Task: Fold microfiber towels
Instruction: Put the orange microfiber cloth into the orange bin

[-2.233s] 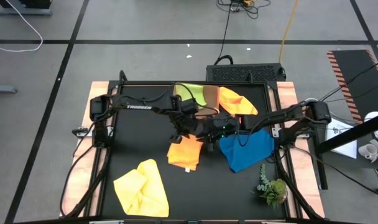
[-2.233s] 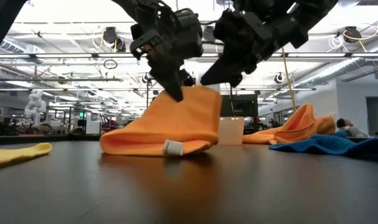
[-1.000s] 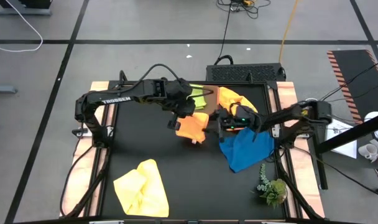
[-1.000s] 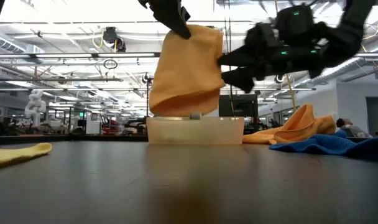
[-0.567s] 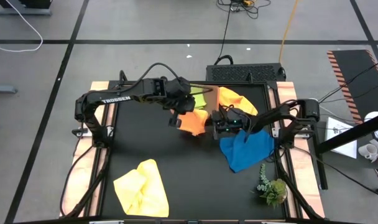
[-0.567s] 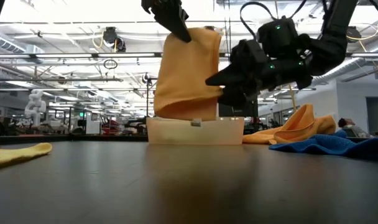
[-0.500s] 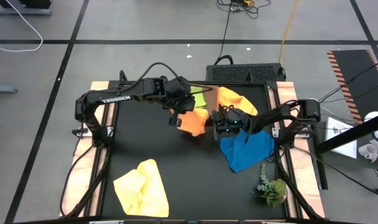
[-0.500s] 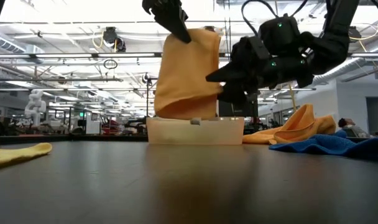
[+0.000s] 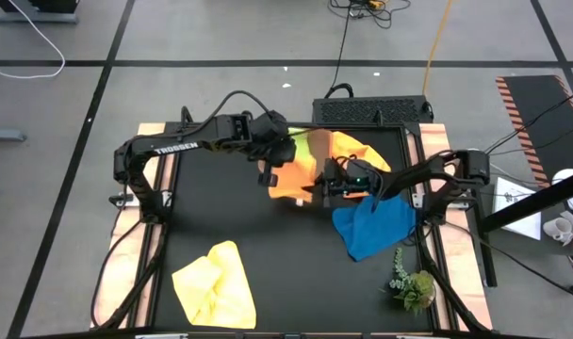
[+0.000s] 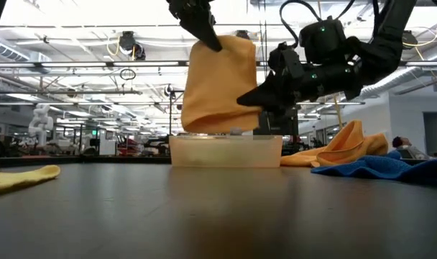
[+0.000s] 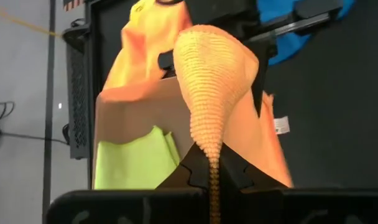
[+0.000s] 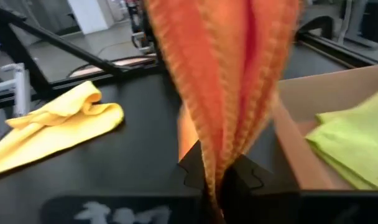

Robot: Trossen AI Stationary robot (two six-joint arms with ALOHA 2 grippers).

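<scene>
Black table (image 9: 211, 217) still strewn with unfolded yellow (image 9: 214, 284), blue (image 9: 371, 226) and second orange (image 9: 354, 151) microfiber towels, brown tray (image 10: 226, 150) holding folded lime cloth (image 11: 133, 165), folded orange towel (image 10: 218, 83) pinched between left gripper (image 9: 275, 162) and right gripper (image 9: 324, 185), hanging above tray

Robotics lab, open hall, ceiling trusses (image 10: 75, 68), floor cables (image 9: 348, 38)

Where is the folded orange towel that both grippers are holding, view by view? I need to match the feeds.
High view: the held orange towel is at centre, at the tray's near edge.
Low view: it hangs top centre, above the tray.
Left wrist view: it rises from the left gripper.
Right wrist view: it fills the centre, pinched in the right gripper.
Shared landmark: the brown tray, with the lime green towel in it.
</scene>
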